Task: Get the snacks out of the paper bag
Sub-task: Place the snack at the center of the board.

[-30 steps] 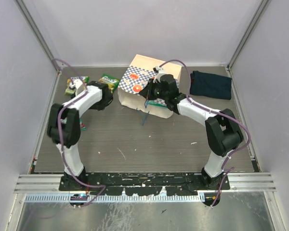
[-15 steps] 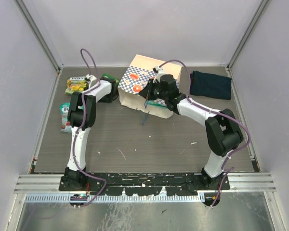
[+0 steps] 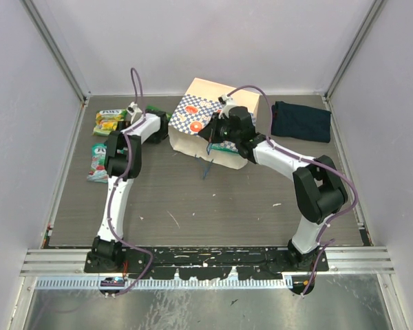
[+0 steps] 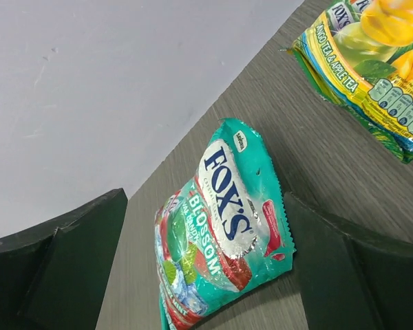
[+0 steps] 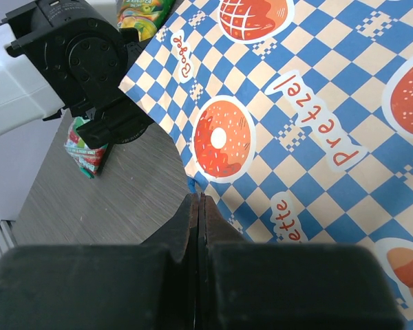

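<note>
Two snacks (image 3: 96,163) near left wall (image 3: 27,137); paper bag (image 3: 191,117) rear centre.

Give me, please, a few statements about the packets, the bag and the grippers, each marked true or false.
1. The left gripper is open, with a teal packet lying on the table between its fingers. True.
2. The dark cloth lies to the left of the paper bag. False: it lies to the right of the bag.
3. The right gripper is wide open above the cloth. False: it is shut, at the edge of the bag.
4. A green and yellow packet lies on the table outside the bag. True.
</note>
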Motion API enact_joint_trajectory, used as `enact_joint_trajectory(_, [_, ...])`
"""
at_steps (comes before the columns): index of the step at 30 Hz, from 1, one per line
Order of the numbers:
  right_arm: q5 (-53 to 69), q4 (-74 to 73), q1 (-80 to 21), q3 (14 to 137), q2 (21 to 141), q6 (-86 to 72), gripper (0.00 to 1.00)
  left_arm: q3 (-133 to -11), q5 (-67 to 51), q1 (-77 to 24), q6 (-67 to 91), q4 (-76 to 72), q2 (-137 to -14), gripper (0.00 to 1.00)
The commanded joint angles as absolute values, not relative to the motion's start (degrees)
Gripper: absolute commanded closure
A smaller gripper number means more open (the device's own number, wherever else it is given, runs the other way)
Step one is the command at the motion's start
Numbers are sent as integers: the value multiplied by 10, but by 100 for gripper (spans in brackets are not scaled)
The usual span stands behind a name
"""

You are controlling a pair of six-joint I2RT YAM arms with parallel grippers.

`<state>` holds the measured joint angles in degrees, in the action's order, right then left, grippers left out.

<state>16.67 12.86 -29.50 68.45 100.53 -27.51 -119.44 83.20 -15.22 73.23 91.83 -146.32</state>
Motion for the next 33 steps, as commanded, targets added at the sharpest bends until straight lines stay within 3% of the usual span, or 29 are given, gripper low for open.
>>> enact_joint_trajectory(1, [167,161,-294,691,991,-271,99,-1210,857,-149,703,1016,-1431,2])
enact_joint_trajectory(4, [162,156,-294,695,991,-265,99,-1207,845,-153,664,999,-1408,2])
enact_joint_trajectory(6, [151,142,-294,703,992,-258,99,-1185,811,-160,557,913,-1375,2])
enact_joint_trajectory(9, [135,126,-295,711,990,-244,99,-1032,614,-152,240,578,-1231,2])
enact_joint_trajectory(10, [133,122,-295,714,988,-239,99,-975,517,-140,211,497,-1172,2])
enact_joint_trajectory(12, [128,111,-295,718,983,-226,99,-897,377,-121,194,403,-1079,2])
enact_joint_trajectory(20, [123,93,-295,763,992,-208,99,-764,145,-118,134,285,-843,2])
enact_joint_trajectory(25, [127,91,-295,778,998,-213,99,-619,80,-118,212,205,-700,2])
enact_joint_trajectory(29, [129,91,-296,780,1001,-218,99,-480,15,-119,330,119,-653,2])
enact_joint_trajectory(33, [133,93,-298,775,1001,-222,99,-420,75,-118,349,118,-663,2])
